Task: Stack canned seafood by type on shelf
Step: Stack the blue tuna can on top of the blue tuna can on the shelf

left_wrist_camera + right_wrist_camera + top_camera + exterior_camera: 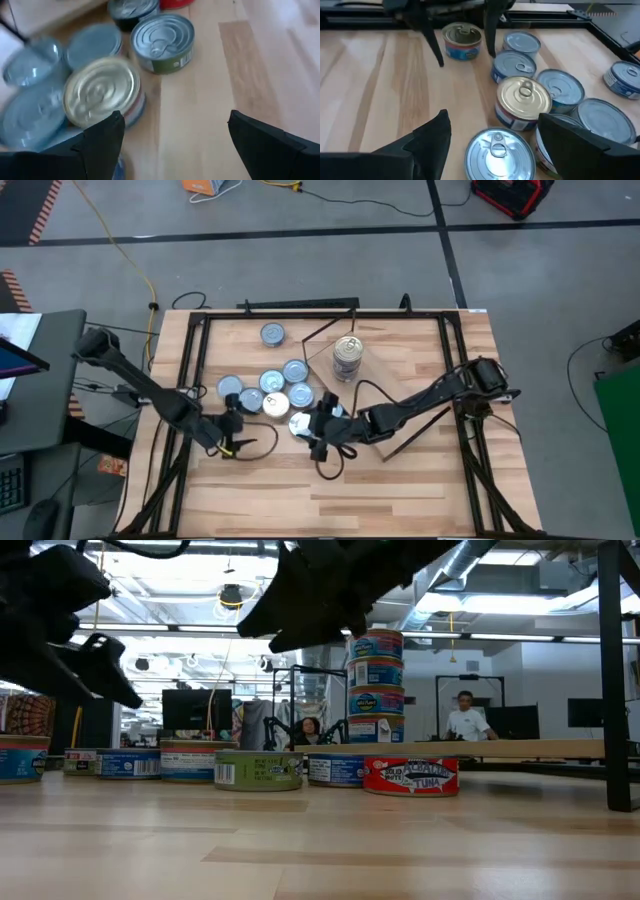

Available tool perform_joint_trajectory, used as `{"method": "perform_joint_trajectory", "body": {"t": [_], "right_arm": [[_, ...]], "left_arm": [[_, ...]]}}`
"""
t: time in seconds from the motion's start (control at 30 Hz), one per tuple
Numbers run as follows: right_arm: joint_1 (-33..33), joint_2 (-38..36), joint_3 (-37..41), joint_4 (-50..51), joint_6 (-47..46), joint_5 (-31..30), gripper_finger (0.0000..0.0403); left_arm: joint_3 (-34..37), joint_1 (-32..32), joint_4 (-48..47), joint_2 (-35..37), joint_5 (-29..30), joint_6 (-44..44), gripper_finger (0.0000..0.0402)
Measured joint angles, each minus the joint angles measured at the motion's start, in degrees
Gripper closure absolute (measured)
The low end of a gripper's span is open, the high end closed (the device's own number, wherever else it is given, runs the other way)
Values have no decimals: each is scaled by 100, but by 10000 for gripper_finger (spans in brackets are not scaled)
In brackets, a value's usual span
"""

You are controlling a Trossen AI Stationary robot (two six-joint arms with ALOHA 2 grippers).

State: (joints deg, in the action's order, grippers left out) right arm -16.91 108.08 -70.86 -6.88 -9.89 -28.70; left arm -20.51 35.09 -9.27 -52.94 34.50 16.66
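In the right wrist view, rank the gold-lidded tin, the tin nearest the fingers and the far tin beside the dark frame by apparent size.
1. Nearest tin
2. Gold-lidded tin, close to it in size
3. Far tin
Nearness to the camera likely causes these differences.

The right tool (490,137), fingers wide apart, hangs over a silver-lidded tin (499,150) beside a gold-lidded tin (524,100).

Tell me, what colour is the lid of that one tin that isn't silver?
Gold. The lid shows best in the right wrist view.

1 stack of tins (347,358), 2 arms
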Motion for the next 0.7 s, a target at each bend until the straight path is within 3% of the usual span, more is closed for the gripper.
{"method": "perform_joint_trajectory", "body": {"t": [0.17, 0.3, 0.5, 0.7], "right_arm": [[-18, 6, 97, 10, -170, -2, 76], [-37, 3, 95, -3, -169, -186, 76], [-19, 3, 95, 31, -125, -234, 76], [13, 3, 95, 44, -125, -244, 76]], "left_arm": [[0, -18, 741, -672, 673, -1029, 59], [-4, -108, 1094, -1129, 785, -1413, 72], [-40, -182, 1391, -1932, 928, -2119, 127], [-345, -184, 1428, -2721, 1715, -2914, 189]]}}
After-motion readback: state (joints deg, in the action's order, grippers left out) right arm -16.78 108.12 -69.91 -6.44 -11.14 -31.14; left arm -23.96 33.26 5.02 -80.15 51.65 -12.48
